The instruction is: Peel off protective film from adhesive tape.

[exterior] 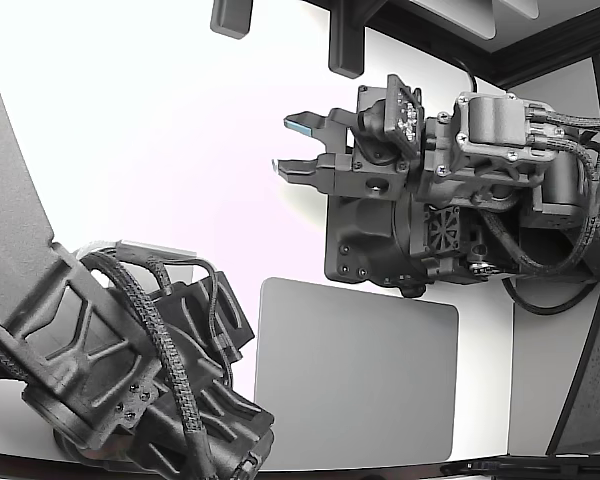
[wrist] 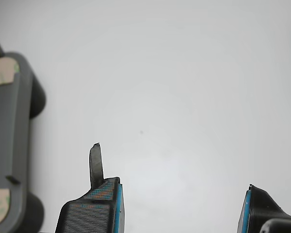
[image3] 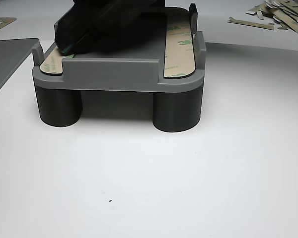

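Note:
A grey fixture on round legs carries tan adhesive tape strips with their film on, one along each side. In the wrist view the fixture lies at the frame's edge, tape patches at its ends. My gripper hangs open over bare white table, apart from the fixture, with nothing between its blue-padded fingers. A thin dark tab sticks out from one fingertip. The second arm covers the fixture, its dark gripper resting on the fixture's top.
A flat grey mat lies on the table near the front edge in the exterior view. Several peeled film scraps are heaped behind the fixture. The second arm fills the exterior view's lower left.

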`<state>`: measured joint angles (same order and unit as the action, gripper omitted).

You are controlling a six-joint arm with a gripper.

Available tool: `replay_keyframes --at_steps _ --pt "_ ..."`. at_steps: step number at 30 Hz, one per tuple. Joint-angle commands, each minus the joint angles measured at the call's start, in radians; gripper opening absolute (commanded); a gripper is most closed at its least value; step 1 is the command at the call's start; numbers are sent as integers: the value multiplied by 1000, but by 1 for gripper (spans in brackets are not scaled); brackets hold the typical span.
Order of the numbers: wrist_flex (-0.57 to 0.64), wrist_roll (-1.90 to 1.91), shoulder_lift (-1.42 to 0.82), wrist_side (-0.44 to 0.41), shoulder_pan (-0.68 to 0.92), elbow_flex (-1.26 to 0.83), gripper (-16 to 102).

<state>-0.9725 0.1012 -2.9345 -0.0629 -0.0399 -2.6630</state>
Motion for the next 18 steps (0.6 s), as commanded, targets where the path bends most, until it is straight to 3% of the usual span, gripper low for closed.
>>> replay_keyframes --at_steps 1,9,16,18 --pt "8 9 -20 -17 -17 25 -11" --pt "6 8 -20 -12 -17 25 -11" --pt "25 -74 114 54 14 161 -11" --pt "29 -110 158 18 66 201 -10"
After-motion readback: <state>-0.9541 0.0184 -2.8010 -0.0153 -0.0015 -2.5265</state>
